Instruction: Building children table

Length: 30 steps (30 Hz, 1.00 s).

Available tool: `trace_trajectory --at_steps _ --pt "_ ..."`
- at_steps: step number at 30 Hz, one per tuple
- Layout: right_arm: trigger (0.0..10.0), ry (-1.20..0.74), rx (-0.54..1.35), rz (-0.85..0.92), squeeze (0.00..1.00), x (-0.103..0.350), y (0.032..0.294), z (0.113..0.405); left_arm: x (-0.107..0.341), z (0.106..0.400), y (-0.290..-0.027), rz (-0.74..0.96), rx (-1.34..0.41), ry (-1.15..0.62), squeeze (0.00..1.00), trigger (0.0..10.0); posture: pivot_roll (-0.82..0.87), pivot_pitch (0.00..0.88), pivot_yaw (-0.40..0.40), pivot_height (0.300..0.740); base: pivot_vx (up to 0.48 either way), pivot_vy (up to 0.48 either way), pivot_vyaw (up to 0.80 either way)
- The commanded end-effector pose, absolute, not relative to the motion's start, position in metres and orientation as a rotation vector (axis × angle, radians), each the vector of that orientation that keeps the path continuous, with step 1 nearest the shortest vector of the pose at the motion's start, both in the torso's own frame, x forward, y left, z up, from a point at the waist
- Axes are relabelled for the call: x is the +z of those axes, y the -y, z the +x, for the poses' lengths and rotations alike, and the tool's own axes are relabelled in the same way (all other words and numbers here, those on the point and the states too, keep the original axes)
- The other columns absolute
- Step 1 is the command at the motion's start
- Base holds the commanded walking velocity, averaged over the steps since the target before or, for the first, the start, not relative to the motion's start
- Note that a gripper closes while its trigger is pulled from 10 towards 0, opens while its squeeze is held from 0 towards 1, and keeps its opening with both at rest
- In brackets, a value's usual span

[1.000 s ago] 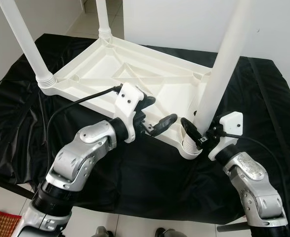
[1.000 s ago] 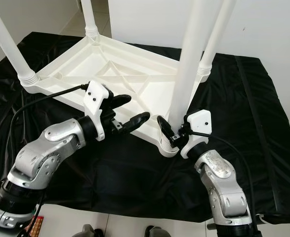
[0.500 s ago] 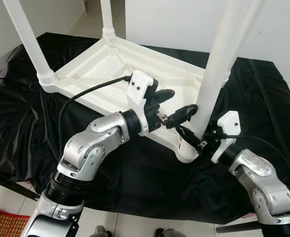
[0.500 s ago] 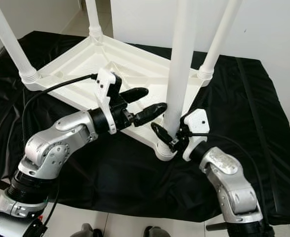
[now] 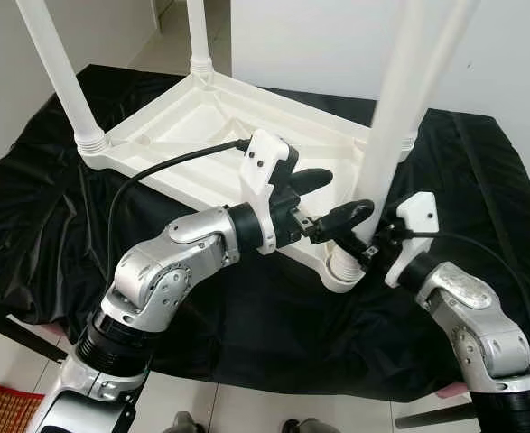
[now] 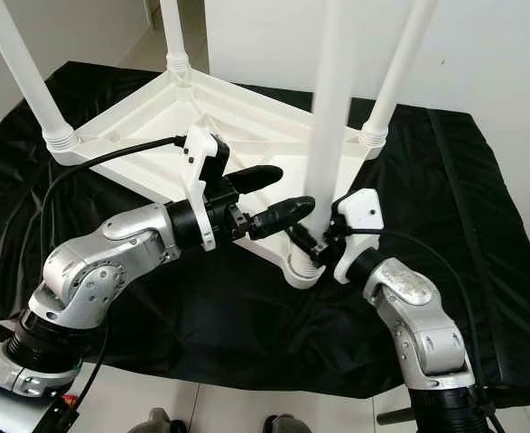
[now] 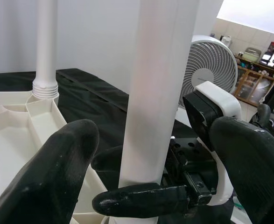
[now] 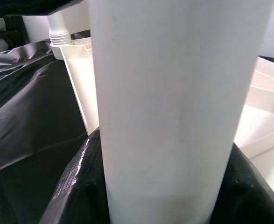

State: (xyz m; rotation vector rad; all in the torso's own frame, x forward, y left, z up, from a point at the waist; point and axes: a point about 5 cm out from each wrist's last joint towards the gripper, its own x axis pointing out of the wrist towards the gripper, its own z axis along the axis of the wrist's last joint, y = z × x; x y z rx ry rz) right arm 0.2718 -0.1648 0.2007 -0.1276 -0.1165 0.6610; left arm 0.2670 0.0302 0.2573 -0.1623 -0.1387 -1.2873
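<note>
A white children's table (image 5: 201, 117) lies upside down on a black cloth, its legs pointing up. My right gripper (image 5: 364, 249) is shut on the near right leg (image 5: 393, 135) just above its socket. In the right wrist view, black fingers (image 8: 76, 186) hug both sides of the leg (image 8: 165, 107). My left gripper (image 5: 348, 192) is open at the same leg, a little higher, with its lower fingertip by the leg's side. In the left wrist view the leg (image 7: 158, 93) stands between the spread left fingers (image 7: 62, 163), and a right-gripper finger (image 7: 141, 200) lies across its base.
Three other legs rise at the far left (image 5: 61, 72), the back (image 5: 198, 36) and the far right (image 6: 400, 68). Black cloth (image 5: 57, 216) drapes over the work surface, with a white wall behind. A fan (image 7: 211, 60) stands off to the side. A red mat (image 5: 3, 406) lies on the floor.
My left gripper has risen from the table's near edge and moved right to the near right leg, still open. My right gripper has stayed shut at the leg's base.
</note>
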Motion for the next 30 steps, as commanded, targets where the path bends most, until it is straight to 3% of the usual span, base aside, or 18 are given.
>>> trace_trajectory --at_steps 1,14,28,29,30 --pt "10.0 0.12 0.666 -0.117 0.0 0.202 0.164 0.272 0.256 0.249 -0.026 -0.142 -1.566 0.153 0.0 10.0 -0.02 0.115 -0.019 0.74 0.0 0.0 0.0" --pt "10.0 0.061 0.926 -0.169 0.0 0.197 0.145 0.255 0.27 0.255 -0.018 -0.097 -1.571 0.21 0.0 10.0 -0.02 0.118 -0.023 0.74 0.0 0.0 0.0" --pt "10.0 0.043 0.959 -0.194 0.0 0.196 0.147 0.253 0.279 0.257 -0.018 -0.127 -1.593 0.215 0.0 10.0 -0.02 0.11 -0.019 0.74 0.0 0.0 0.0" --pt "10.0 0.042 0.958 -0.198 0.0 0.196 0.147 0.253 0.281 0.256 -0.019 -0.14 -1.604 0.215 0.0 9.2 -0.02 0.104 -0.017 0.74 0.0 0.0 0.0" --pt "10.0 0.038 0.957 -0.205 0.0 0.195 0.148 0.253 0.283 0.256 -0.02 -0.149 -1.612 0.215 0.0 10.0 -0.02 0.098 -0.014 0.74 0.0 0.0 0.0"
